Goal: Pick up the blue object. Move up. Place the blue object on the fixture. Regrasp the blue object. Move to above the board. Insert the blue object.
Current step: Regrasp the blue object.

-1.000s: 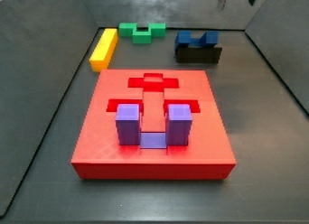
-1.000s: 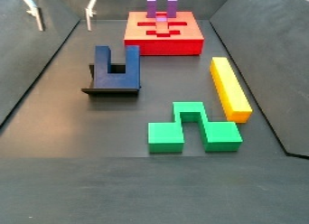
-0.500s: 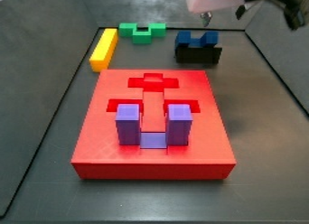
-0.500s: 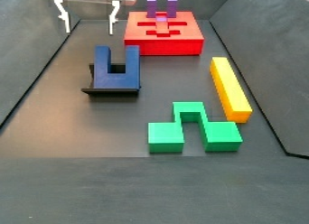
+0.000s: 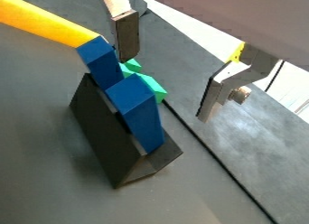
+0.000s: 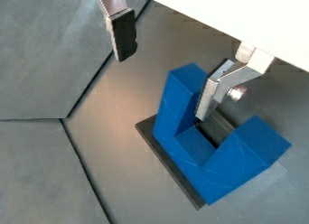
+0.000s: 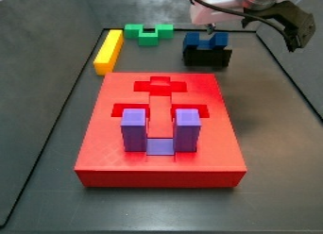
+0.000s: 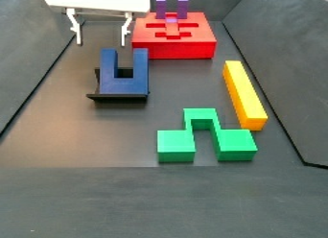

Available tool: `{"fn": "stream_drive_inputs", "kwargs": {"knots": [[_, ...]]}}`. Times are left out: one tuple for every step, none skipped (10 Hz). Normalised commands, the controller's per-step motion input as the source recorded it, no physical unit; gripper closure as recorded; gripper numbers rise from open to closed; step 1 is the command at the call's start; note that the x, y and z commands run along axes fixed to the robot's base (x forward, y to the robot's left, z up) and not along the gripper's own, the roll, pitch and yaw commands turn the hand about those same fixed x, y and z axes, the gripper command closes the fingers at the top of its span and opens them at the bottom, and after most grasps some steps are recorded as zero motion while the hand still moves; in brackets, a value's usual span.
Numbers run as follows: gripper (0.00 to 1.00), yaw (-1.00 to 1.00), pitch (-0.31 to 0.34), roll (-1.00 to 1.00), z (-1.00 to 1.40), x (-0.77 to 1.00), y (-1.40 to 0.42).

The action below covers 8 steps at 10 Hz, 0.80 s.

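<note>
The blue object [image 8: 123, 69] stands in the black fixture [image 8: 119, 94] with its two prongs up, and it shows the same way in the other side view: the blue object [image 7: 206, 40] on the fixture [image 7: 209, 58]. My gripper [image 8: 103, 33] hangs open just above and behind it, holding nothing. In both wrist views the blue object [image 6: 212, 144] [image 5: 128, 90] lies below the spread fingers [image 6: 122, 33] [image 5: 222, 88]; one finger is close beside a prong. The red board [image 7: 158, 125] lies in the middle of the floor.
A purple U-shaped block [image 7: 161, 132] stands in a slot of the board. A yellow bar [image 8: 244, 91] and a green notched block [image 8: 205, 136] lie on the floor beside the fixture. Sloped walls [image 8: 38, 74] run along the floor's edges.
My gripper has come further into view and moved toward the blue object on the fixture. The pieces have not moved.
</note>
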Motion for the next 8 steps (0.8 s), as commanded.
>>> {"fn": "stream_drive_inputs", "kwargs": {"knots": [[0.0,0.0,0.0,0.0,-0.11,-0.08,-0.03],[0.0,0.0,0.02,0.11,-0.18,0.0,0.0],[0.0,-0.01,0.197,0.53,-0.3,0.09,0.0],[0.0,-0.09,0.231,0.59,-0.28,0.04,0.0],[0.0,-0.06,0.26,0.6,-0.26,0.0,0.0],[0.0,0.0,0.246,0.43,-0.18,0.0,-0.01],[0.0,0.0,0.091,0.13,-0.07,0.0,-0.04],[0.0,0.0,0.063,0.11,-0.11,0.0,-0.05]]}}
